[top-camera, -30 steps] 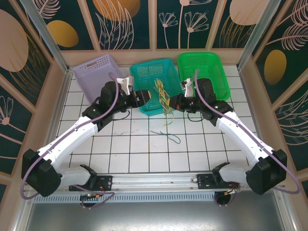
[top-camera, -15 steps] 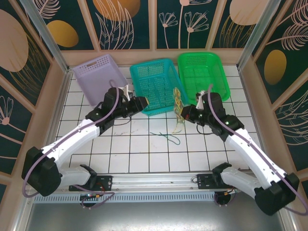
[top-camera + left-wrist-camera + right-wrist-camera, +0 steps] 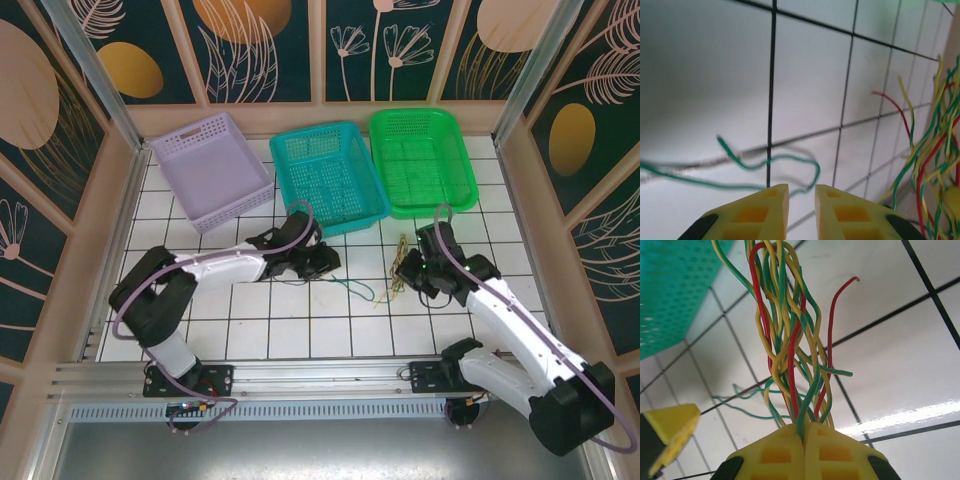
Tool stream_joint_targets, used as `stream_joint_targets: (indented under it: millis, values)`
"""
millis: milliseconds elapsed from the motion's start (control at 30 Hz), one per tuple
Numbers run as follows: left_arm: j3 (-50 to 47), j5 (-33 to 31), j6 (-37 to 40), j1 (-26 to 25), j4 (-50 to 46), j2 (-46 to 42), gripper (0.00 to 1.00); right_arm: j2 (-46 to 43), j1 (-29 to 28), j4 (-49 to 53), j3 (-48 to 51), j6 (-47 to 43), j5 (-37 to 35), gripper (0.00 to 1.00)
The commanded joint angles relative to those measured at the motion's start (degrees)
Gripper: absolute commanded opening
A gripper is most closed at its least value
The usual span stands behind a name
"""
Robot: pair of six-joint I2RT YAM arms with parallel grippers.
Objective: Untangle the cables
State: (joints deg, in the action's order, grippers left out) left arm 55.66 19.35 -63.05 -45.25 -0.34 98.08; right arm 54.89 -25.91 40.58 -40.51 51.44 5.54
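Three baskets beyond the tangled cables.

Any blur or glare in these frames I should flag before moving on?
Left wrist: fairly sharp, the loose green cable is clear and the frame's left side is dim. Right wrist: the cable bundle is crisp, with a white glare band on the tile. Top external: sharp, evenly lit.
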Motion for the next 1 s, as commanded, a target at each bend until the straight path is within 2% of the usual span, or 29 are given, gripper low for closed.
stream_joint_targets:
  millis: [0, 167, 267, 333, 467, 533, 667, 767, 867, 967]
  values:
    - [6.08, -4.62, 2.86, 1.16, -3.08, 3.54, 0.24, 2.29, 1.92, -1.47, 0.26, -2.67, -1.91, 0.00]
    - [6.83, -7.66, 3.95, 4.44, -4.25, 4.78, 0.26, 8.72, 7.06, -3.11, 0.18, -9.41, -5.92, 0.00]
    - [6.79, -7.29, 5.05, 4.99, -4.67, 3.90, 0.28, 12.02, 7.58, -4.27, 0.20, -12.87, -7.48, 0.00]
    - [6.21, -6.16, 5.06, 4.95, -4.66, 2.72, 0.29, 13.38, 7.53, -3.74, 0.01, -14.22, -8.31, 0.10]
    - [2.83, -6.13, 3.27, 4.83, -4.70, -3.10, 0.31, 11.94, 5.97, -0.72, -1.90, -12.70, -10.42, 0.41]
    - [1.04, -5.89, 2.04, 4.91, -4.67, -6.17, 0.34, 9.95, 3.48, 2.55, -5.04, -11.58, -13.37, 0.49]
    - [-2.40, -6.84, 0.23, 4.83, -6.62, -12.70, 0.41, 8.62, -6.01, 6.22, -9.22, -11.69, -19.29, 0.51]
    - [-3.47, -9.32, 0.12, 4.84, -10.03, -17.38, 0.45, 10.87, -13.69, 2.70, -8.17, -16.62, -16.01, 0.50]
    - [-4.23, -12.53, -0.05, 4.90, -12.82, -22.00, 0.47, 17.12, -20.27, 0.68, -8.21, -21.68, -12.80, 0.46]
    - [-4.94, -15.54, -0.43, 4.89, -14.13, -26.08, 0.48, 24.79, -24.23, 1.52, -9.82, -25.31, -13.43, 0.44]
